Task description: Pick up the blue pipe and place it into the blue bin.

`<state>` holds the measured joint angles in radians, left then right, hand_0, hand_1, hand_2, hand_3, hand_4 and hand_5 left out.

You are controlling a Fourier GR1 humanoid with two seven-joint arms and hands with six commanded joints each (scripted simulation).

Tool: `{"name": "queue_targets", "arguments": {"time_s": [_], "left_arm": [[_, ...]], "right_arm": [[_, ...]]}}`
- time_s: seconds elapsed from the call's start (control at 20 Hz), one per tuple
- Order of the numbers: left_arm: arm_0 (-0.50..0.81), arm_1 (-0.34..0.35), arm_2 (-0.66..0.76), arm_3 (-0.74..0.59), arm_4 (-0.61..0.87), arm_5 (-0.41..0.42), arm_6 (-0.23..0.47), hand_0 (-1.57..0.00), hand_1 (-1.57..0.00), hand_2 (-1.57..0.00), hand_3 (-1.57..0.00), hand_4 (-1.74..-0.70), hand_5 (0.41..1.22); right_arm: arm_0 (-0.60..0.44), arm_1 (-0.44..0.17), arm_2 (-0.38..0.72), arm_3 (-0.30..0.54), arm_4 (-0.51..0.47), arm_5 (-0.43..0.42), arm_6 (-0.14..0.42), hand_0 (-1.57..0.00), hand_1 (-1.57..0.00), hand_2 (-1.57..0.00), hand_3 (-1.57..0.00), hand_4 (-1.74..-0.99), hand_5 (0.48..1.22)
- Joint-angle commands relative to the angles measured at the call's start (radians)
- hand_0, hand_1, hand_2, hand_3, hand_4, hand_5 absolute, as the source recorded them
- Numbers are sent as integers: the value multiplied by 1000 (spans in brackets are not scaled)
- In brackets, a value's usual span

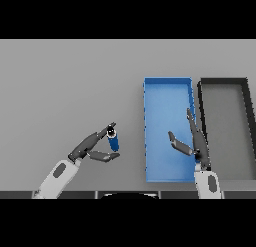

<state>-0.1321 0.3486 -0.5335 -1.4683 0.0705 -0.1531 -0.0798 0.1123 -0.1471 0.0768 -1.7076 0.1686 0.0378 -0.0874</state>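
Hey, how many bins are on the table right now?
2. The blue bin sits right of centre, with the right hand over it. The black bin stands directly beside it, further right. Nothing seems hidden.

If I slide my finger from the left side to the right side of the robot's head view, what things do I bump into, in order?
Left hand → blue pipe at its fingers → blue bin → black bin. The right hand overlaps the blue bin's right edge, so its place is unclear.

pipe (114, 141) left of bin (167, 82)
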Motion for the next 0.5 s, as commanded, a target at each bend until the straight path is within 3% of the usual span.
{"name": "queue_targets", "arguments": {"time_s": [0.0,0.15,0.25,0.45], "left_arm": [[-16,-8,-1,21,-10,3,-4,1,1,1,1,-1120,456],[-52,-45,-23,81,-69,34,20,1,1,1,1,-1062,425],[-44,-66,-30,101,-67,29,-8,1,1,1,1,-1062,420],[-58,-122,-22,141,-35,23,-45,1,0,-54,-40,-1140,502]], "right_arm": [[4,1,1,-8,0,-2,-5,1,1,1,1,-1211,634],[0,-10,-8,-4,-14,11,-10,1,1,1,1,-1222,642],[-8,-19,-13,6,-3,5,-5,1,1,1,1,-1214,645],[24,-11,-2,-2,6,4,-37,1,1,1,1,-1210,653]]}}
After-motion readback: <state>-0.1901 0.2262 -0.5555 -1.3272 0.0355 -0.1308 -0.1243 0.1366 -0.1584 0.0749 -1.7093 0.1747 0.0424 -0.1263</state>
